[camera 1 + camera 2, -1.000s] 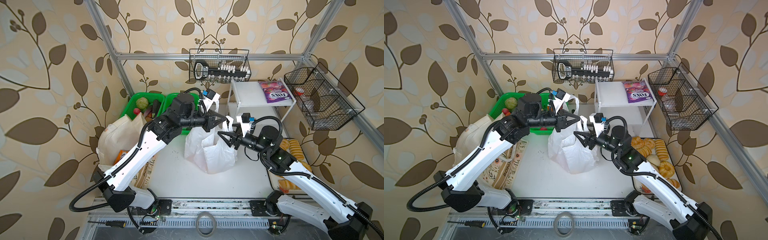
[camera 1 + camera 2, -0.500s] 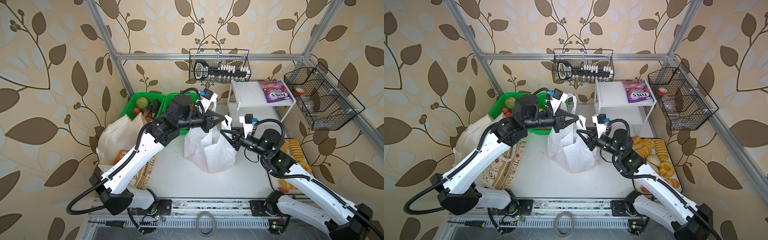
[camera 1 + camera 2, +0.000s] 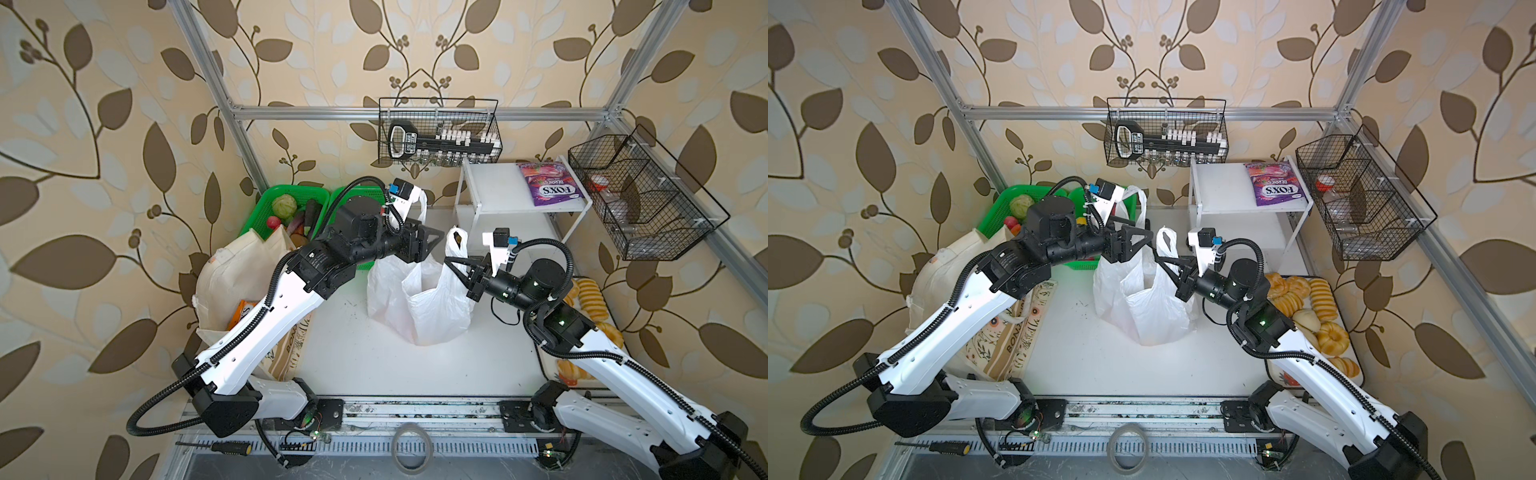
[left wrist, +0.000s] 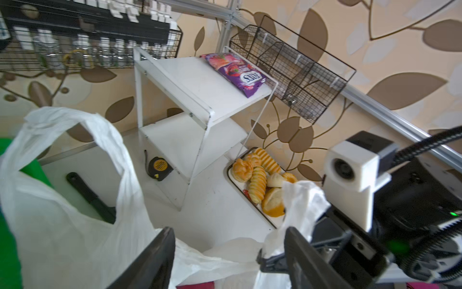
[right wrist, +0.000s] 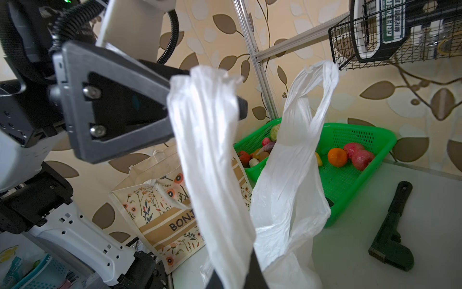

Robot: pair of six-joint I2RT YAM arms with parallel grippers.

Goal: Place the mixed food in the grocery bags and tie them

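The white plastic grocery bag (image 3: 419, 303) (image 3: 1142, 307) stands mid-table with both loop handles up. My right gripper (image 3: 451, 262) (image 3: 1159, 258) (image 5: 237, 275) is shut on the nearer handle (image 5: 207, 150). My left gripper (image 3: 436, 245) (image 3: 1144, 244) (image 4: 227, 252) hangs open just beside that handle, holding nothing. Something pink-red (image 4: 197, 285) shows low inside the bag. The cream cloth tote (image 3: 241, 270) (image 5: 160, 207) leans at the left with an orange pouch (image 3: 245, 309) inside. The purple FOX'S packet (image 3: 548, 189) (image 4: 237, 72) lies on the white shelf. An orange (image 5: 337, 157) and red apples (image 5: 360, 156) sit in a green basket (image 5: 350, 180).
Two green baskets (image 3: 291, 199) with vegetables stand at the back left. A tray of bread rolls (image 3: 1308, 307) sits right of my right arm. A black tool (image 5: 392, 232) and a tape measure (image 4: 160, 167) lie on the table. Wire baskets (image 3: 640, 199) hang on the walls.
My right gripper reached in and shut on the bag's nearer handle. My left gripper, shut on that handle before, has opened and let it go.
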